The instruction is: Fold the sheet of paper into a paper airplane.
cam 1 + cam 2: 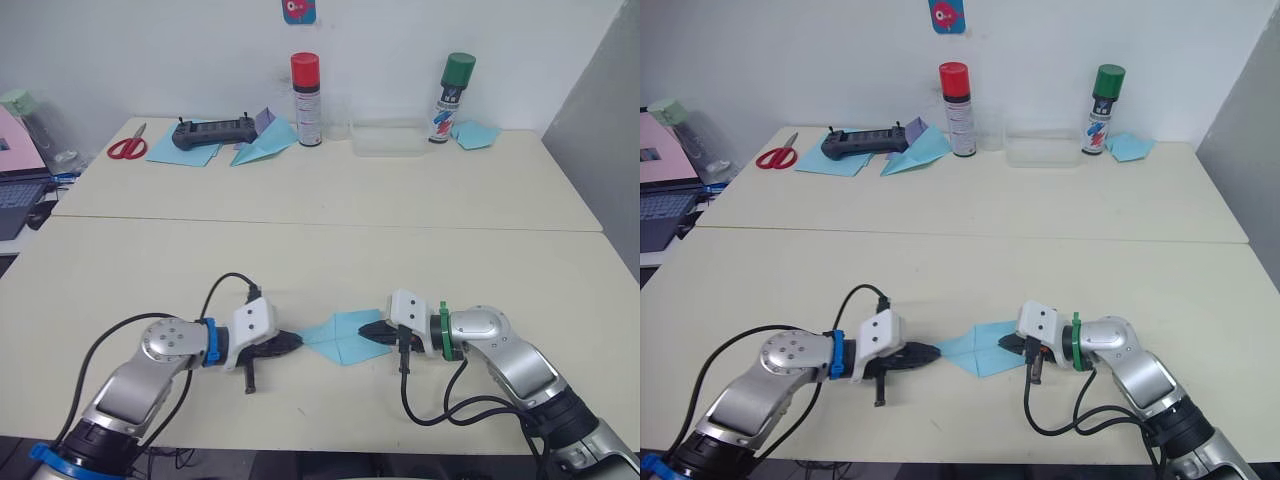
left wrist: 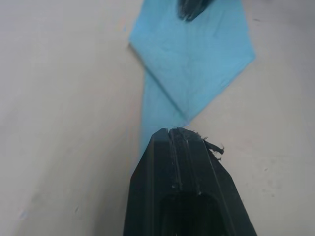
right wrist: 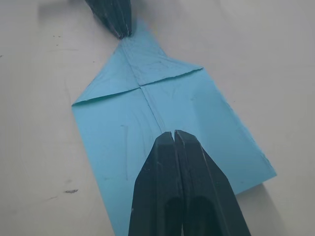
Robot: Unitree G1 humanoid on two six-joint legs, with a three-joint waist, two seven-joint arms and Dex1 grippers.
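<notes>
The sheet of paper (image 1: 340,333) lies flat on the near table, light blue, with two corner flaps folded in to a point and a centre crease (image 3: 197,113). My left gripper (image 1: 297,341) is shut, its tip resting on the paper's pointed end (image 2: 162,105). From the other side my right gripper (image 1: 362,331) is shut too. Its fingertips (image 3: 173,135) press down on the centre crease in the wide part of the paper. The two grippers face each other across the paper.
On the far table stand a red-capped spray can (image 1: 306,98) and a green-capped one (image 1: 453,97), with a clear box (image 1: 388,139) between them. Red scissors (image 1: 128,147), a black controller (image 1: 212,132), a light blue paper dart (image 1: 262,143) and folded blue paper (image 1: 475,133) lie there too.
</notes>
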